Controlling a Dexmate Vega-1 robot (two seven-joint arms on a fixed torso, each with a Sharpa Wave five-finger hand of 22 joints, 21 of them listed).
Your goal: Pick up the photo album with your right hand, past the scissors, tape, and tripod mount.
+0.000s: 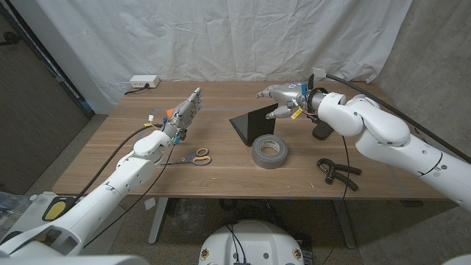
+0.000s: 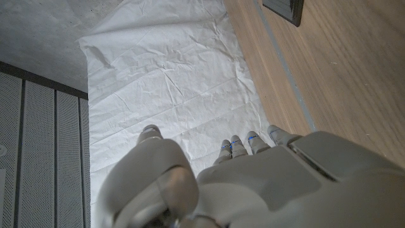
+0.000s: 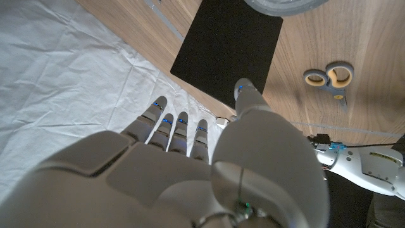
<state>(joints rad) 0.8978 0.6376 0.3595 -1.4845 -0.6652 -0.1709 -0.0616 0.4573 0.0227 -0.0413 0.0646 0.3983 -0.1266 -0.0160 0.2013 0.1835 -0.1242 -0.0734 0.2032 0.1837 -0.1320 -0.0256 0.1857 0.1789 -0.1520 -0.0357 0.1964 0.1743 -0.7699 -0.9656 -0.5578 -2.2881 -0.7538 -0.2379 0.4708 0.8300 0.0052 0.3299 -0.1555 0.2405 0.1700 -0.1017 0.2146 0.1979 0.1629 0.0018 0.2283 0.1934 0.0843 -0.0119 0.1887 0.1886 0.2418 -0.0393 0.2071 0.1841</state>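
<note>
Both our hands hold nothing: right hand (image 1: 282, 101) hovers spread above the photo album (image 1: 254, 124), ready to grasp; left hand (image 1: 182, 115) waits open.

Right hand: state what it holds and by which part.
Nothing. The right hand hovers open above the black album, its fingers spread and apart from the cover. No grip has been taken yet.

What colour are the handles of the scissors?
Orange and grey handles on the scissors, best seen in the head view.
</note>
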